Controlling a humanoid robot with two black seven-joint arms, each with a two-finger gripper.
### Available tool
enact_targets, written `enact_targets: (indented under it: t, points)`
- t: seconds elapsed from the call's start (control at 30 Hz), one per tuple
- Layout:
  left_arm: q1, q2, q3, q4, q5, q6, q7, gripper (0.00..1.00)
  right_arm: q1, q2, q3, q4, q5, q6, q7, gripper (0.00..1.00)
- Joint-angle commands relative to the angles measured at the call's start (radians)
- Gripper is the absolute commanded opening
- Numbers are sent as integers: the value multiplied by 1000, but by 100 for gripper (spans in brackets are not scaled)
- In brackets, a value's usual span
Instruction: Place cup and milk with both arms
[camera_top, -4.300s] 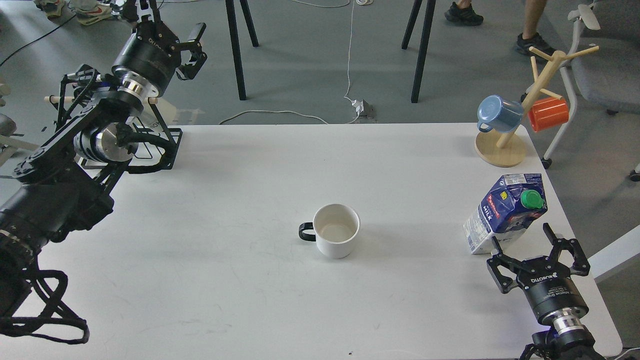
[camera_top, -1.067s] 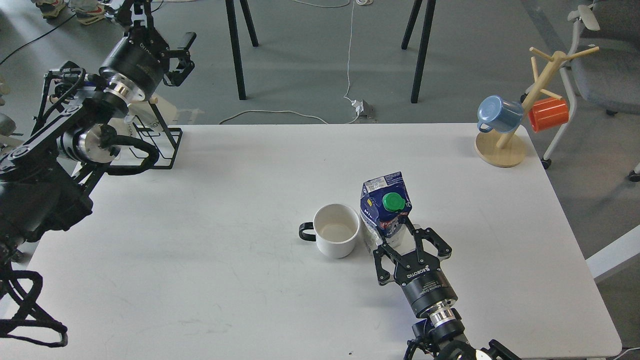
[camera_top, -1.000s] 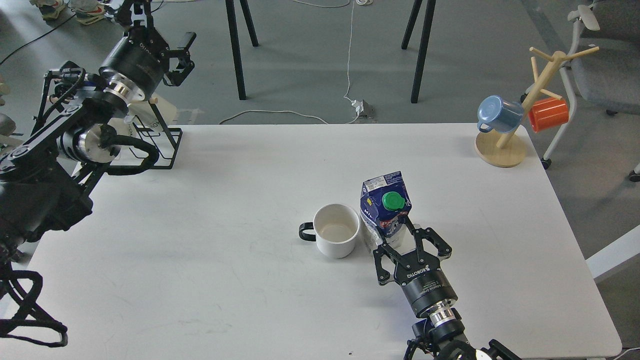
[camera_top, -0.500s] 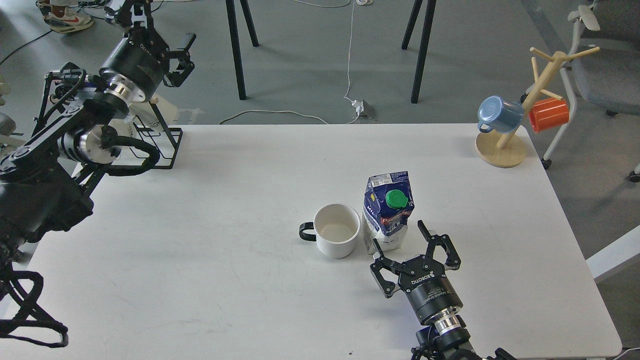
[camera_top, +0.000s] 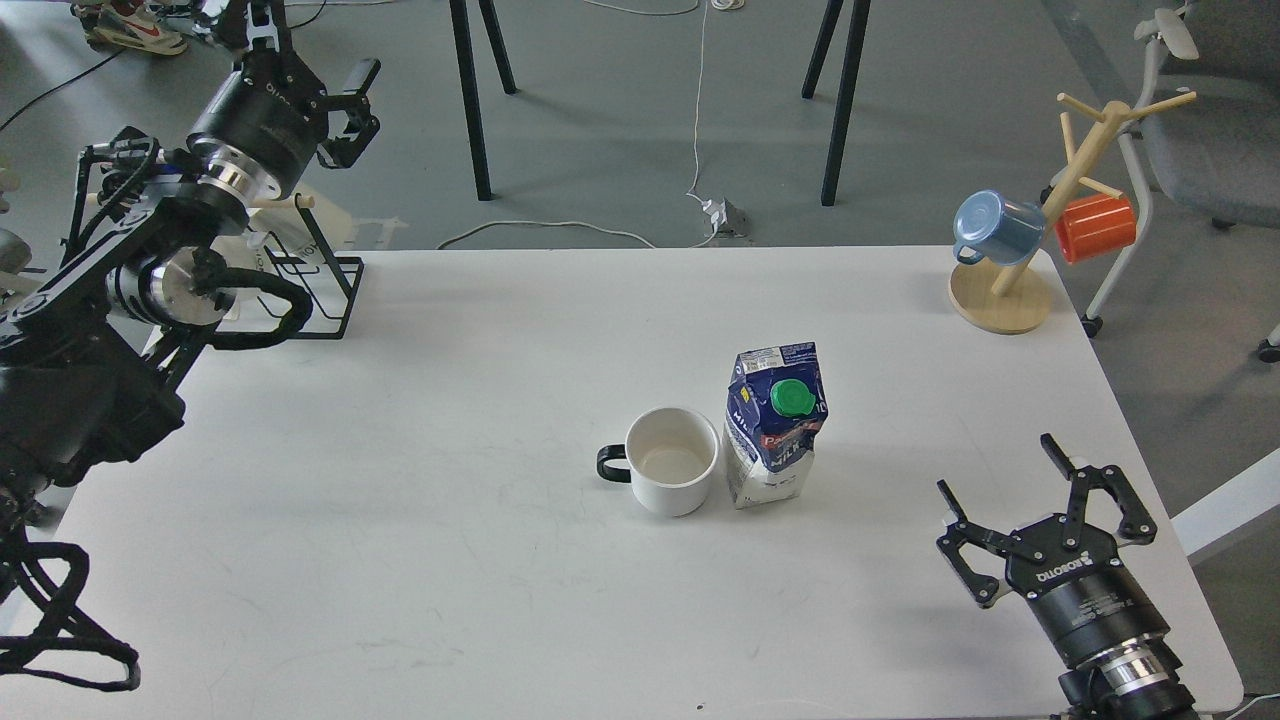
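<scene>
A white cup (camera_top: 672, 460) with a black handle stands upright at the middle of the white table (camera_top: 480, 380). A blue and white milk carton (camera_top: 772, 425) with a green cap stands upright right beside it, on its right, close or touching. My right gripper (camera_top: 1000, 475) is open and empty near the table's right front corner, well clear of the carton. My left gripper (camera_top: 312, 50) is raised past the table's far left corner, open and empty.
A wooden mug tree (camera_top: 1040, 220) with a blue mug (camera_top: 995, 228) and an orange mug (camera_top: 1097, 228) stands at the far right corner. A black wire rack (camera_top: 310, 290) stands at the far left edge. Chair and tripod legs stand beyond the table.
My right gripper carried the carton from the right edge to beside the cup, let go, opened, and pulled back to the right front. The left arm shifted slightly left.
</scene>
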Motion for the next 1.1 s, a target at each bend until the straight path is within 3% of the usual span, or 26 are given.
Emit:
enact_targets:
  t: [0.0, 0.17, 0.4, 0.53, 0.63, 0.8, 1.07]
  points:
    - [53, -7, -54, -8, -83, -60, 1, 100, 75, -68, 95, -11, 0, 0, -1, 98]
    - [81, -15, -76, -2, -137, -65, -1, 100, 291, -68, 122, -114, 1, 0, -6, 98]
    - [101, -10, -76, 21, -189, -70, 1, 100, 659, -53, 25, -379, 6, 0, -15, 98]
    - [99, -10, -77, 61, -189, -63, 2, 100, 871, 22, -56, -585, 7, 0, -20, 98]
    - [93, -12, -79, 75, -189, -60, 2, 100, 993, 84, -81, -726, 6, 0, -49, 98]
    - [87, -13, -79, 75, -189, -59, 2, 100, 1089, 206, -82, -901, 7, 0, -129, 98]
    - [89, -12, -79, 76, -189, -60, 1, 100, 1092, 245, -67, -904, 7, 0, -120, 98]
